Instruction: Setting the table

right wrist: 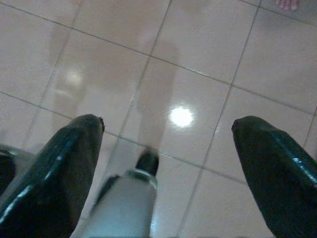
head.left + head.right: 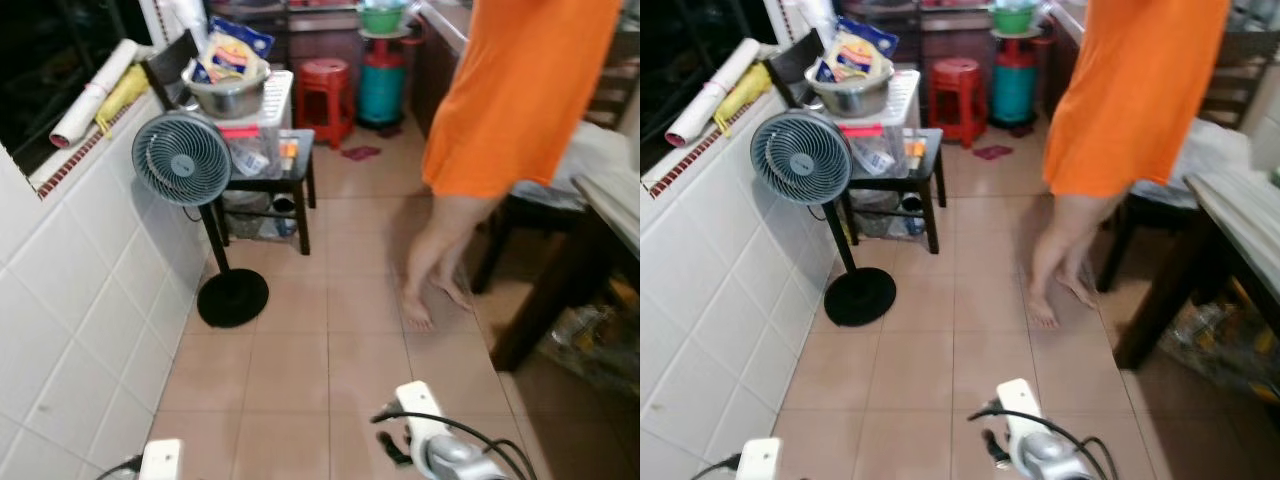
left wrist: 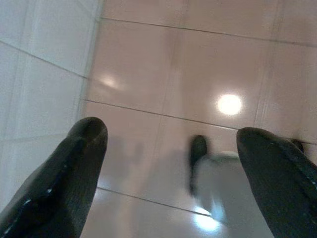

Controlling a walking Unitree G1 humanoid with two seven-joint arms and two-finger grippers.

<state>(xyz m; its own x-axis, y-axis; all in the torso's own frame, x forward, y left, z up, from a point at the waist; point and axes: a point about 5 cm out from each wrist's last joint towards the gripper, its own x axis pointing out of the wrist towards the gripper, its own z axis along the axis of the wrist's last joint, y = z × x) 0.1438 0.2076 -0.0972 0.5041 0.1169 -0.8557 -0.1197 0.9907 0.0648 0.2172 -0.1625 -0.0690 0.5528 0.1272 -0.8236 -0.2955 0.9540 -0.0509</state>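
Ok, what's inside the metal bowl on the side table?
The metal bowl holds a yellow and blue snack packet sticking up above its rim. Anything beneath the packet is hidden by the bowl's wall.

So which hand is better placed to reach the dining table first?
The right hand, probably. The dark table stands on the robot's right, nearer than the person in orange. The left hand hangs by the white tiled wall. Both are open over the floor.

A grey pedestal fan (image 2: 182, 158) stands on the tiled floor (image 2: 290, 370) beside the white-tiled wall (image 2: 70, 310). Just behind it, a dark side table (image 2: 268, 170) carries a metal bowl (image 2: 228, 95). A barefoot person in an orange garment (image 2: 515, 95) stands mid-floor; a red stool (image 2: 325, 95) sits farther back.
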